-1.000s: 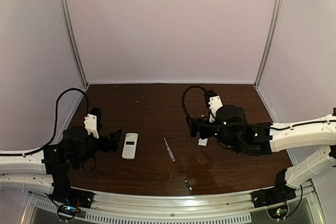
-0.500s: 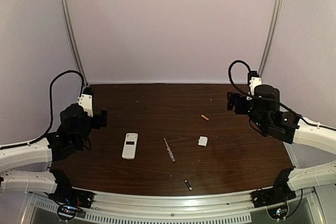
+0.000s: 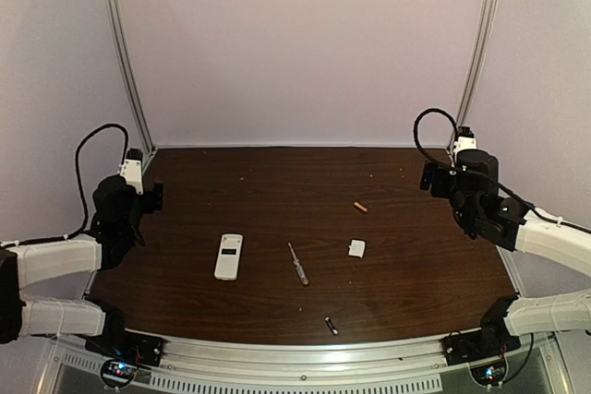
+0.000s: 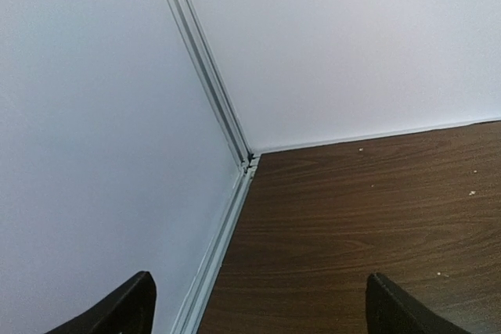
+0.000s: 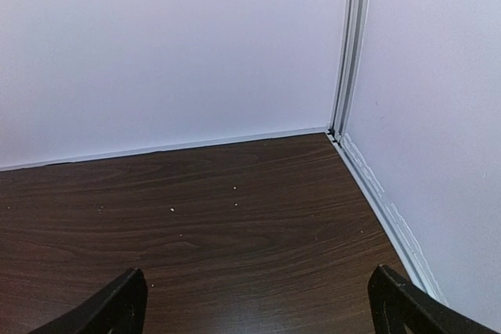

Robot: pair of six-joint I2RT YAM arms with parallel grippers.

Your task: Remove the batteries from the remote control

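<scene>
Left of centre, the remote control [image 3: 229, 256] runs near-to-far; left claw [image 4: 258, 304] and right claw [image 5: 258, 303] released.

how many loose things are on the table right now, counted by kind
batteries: 2 (orange battery, dark battery)
remote control: 1
screwdriver: 1
white cover piece: 1
total: 5

A small white rectangular remote control [image 3: 229, 256] lies flat on the dark wooden table [image 3: 268, 191], left of centre. An orange-red battery [image 3: 360, 207] lies well apart to its far right. A dark battery [image 3: 331, 325] with a silvery end rests near the front edge.
</scene>
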